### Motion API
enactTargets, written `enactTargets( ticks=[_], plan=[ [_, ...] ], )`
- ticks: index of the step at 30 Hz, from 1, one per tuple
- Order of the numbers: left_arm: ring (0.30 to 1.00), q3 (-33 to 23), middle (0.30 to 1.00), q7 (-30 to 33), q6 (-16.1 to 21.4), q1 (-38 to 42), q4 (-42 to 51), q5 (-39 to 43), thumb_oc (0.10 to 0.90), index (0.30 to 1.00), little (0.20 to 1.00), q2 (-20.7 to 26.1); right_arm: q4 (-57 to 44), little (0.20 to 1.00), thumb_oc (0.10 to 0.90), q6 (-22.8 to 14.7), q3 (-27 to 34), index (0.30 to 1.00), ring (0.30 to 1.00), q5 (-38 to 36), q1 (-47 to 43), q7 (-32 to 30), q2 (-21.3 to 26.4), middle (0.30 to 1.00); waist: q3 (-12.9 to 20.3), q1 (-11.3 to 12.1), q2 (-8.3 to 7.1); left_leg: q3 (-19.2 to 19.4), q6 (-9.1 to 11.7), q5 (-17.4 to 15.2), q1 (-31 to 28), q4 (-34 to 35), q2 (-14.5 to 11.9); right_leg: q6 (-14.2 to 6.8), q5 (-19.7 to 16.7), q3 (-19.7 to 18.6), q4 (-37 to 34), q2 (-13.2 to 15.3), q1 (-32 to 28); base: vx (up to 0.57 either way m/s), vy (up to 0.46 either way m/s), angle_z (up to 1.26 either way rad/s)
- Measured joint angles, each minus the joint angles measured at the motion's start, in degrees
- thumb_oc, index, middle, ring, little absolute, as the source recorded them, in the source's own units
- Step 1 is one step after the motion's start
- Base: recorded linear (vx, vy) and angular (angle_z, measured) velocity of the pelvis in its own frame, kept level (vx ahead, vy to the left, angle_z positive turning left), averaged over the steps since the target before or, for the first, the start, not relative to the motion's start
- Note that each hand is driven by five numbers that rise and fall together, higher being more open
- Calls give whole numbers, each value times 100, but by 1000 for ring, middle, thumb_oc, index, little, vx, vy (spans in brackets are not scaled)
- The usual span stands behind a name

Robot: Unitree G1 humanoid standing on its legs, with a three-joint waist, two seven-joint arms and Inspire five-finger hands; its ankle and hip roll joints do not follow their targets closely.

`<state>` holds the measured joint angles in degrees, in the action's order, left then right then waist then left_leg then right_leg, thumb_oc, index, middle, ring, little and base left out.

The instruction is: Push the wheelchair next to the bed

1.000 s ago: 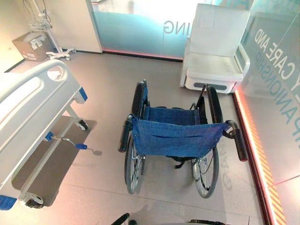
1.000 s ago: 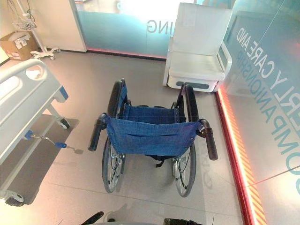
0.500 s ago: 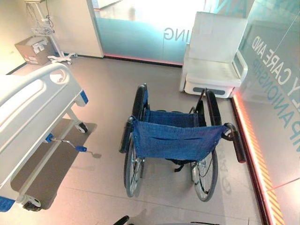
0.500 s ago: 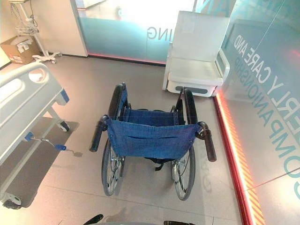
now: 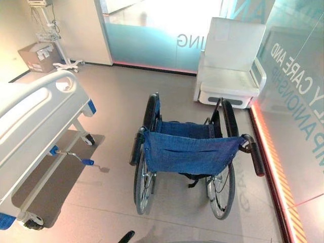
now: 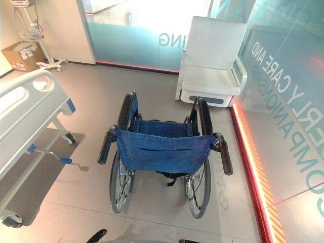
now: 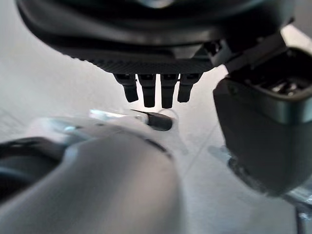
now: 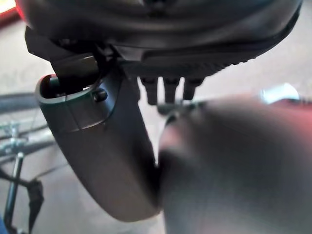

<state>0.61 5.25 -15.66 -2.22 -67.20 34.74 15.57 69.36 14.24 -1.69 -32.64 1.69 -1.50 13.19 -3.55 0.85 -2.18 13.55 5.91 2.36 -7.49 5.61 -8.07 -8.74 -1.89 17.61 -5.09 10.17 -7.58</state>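
**Desk:** Where did the wheelchair (image 5: 188, 157) stand?

**Photographer:** In the middle of the floor (image 5: 116, 101), its blue sling back toward the camera and its two black push handles (image 6: 106, 145) sticking out to either side, untouched. The bed (image 5: 35, 116), white with a blue crank (image 5: 71, 153) hanging below its frame, lay to the robot's left, well apart from the chair. A white armchair (image 6: 212, 66) sat beyond the wheelchair against the frosted glass wall (image 5: 157, 35), and a cardboard box (image 6: 20, 54) and a wheeled stand (image 5: 55, 40) were in the far left corner.

**Desk:** What did the wrist cameras add?

**Photographer:** The head views took in the whole room. The left wrist view looked along the left hand (image 7: 156, 90): its fingers (image 7: 148, 95) hung straight in a row, the thumb (image 7: 265, 136) apart, grasping nothing, over pale floor. The right wrist view showed the right hand (image 8: 168, 90) likewise relaxed, fingers straight and empty, thumb (image 8: 97, 141) wide of them, with a spoked wheel (image 8: 14, 141) of the chair at the view's edge.

**Desk:** Either hand on the chair?

**Photographer:** Neither touched it.
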Motion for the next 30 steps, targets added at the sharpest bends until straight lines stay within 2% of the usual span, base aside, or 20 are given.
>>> enactTargets(
  ticks=[3,4,6,7,9,13,15,16,20,23,24,27,30],
  plan=[
    [900,-168,900,-61,-10,3,302,215,800,900,900,213,-19,900,800,87,629,900,900,-219,-37,-110,465,900,9,5,64,-4,1,-1,13,0,-5,-3,-2,-2,-1,-2,3,0,0,0],
    [900,-246,900,-102,-183,-1,672,413,800,900,900,449,-25,900,800,116,1003,900,900,-392,-35,-91,958,900,-11,1,103,6,2,-1,21,0,0,-25,-16,-6,-1,-4,17,-61,-8,3],
    [900,-475,900,-103,-269,-8,1068,767,800,900,900,760,-120,900,800,-126,1237,900,900,-401,52,-184,1460,900,-18,12,114,23,7,4,19,1,12,-85,-51,-15,1,-19,51,-78,-5,-1],
    [900,-669,900,-110,-379,-11,1356,1130,800,900,900,1093,-364,900,800,-302,1464,900,900,-435,156,-243,1832,900,-23,8,115,59,3,7,61,1,-11,-89,-57,-31,1,-38,119,-64,-4,-10],
    [900,-1051,900,40,-331,-66,1893,1547,800,900,900,1417,-1047,900,800,-633,1775,900,900,-433,405,-692,2115,900,-89,-17,94,76,8,13,100,1,-32,-94,-64,-40,1,-57,142,-60,2,-12],
    [900,-1574,900,173,-375,-446,3366,2251,800,900,900,1554,-2430,900,800,-696,2160,900,900,-432,786,-1401,2075,900,-236,-182,20,103,6,12,88,2,-23,-90,-65,-150,0,-63,174,-17,-1,-6],
    [900,-1581,900,156,-388,-454,3758,2445,800,900,900,1561,-2728,900,800,-731,2183,900,900,-431,865,-1616,2039,900,-288,-214,2,104,5,11,88,1,-18,-91,-66,-153,1,-57,180,0,0,0],
    [900,-1594,900,161,-521,-480,4054,2481,800,900,900,1563,-2954,900,800,-699,2245,900,900,-434,899,-1739,2004,900,-294,-236,7,112,5,11,88,1,-16,-91,-66,-158,0,-58,192,0,0,0],
    [900,-1685,900,126,-781,-626,4822,2754,800,900,900,1570,-3765,900,800,-686,2635,900,900,-430,941,-1995,1981,900,-416,-304,119,116,2,8,86,2,-6,-91,-66,-161,1,-48,196,1,8,0],
    [900,-1757,900,164,-1003,-758,5648,3005,800,900,900,1595,-4903,900,800,-547,2912,900,900,-433,987,-2313,1970,900,-493,-303,238,121,2,8,79,1,-11,-91,-66,-175,1,-53,198,0,26,-1],
    [900,-1756,900,182,-1100,-828,6020,3110,800,900,900,1627,-5452,900,800,-382,2918,900,900,-437,1002,-2432,1957,900,-513,-306,272,122,2,8,80,2,-11,-91,-66,-178,1,-54,200,-2,42,-1],
    [900,-1759,900,154,-1317,-856,6797,3486,800,900,900,1673,-6437,900,800,-241,2907,900,900,-441,967,-2440,1956,900,-526,-298,332,129,1,8,78,1,-8,-95,-68,-187,1,-50,202,0,0,0],
    [900,-1737,900,25,-1534,-840,7241,3584,800,900,900,1736,-6909,900,800,-91,2821,900,900,-441,739,-2416,1957,900,-522,-288,350,137,1,8,97,0,-7,-95,-68,-197,1,-51,226,0,0,0]
  ],
)
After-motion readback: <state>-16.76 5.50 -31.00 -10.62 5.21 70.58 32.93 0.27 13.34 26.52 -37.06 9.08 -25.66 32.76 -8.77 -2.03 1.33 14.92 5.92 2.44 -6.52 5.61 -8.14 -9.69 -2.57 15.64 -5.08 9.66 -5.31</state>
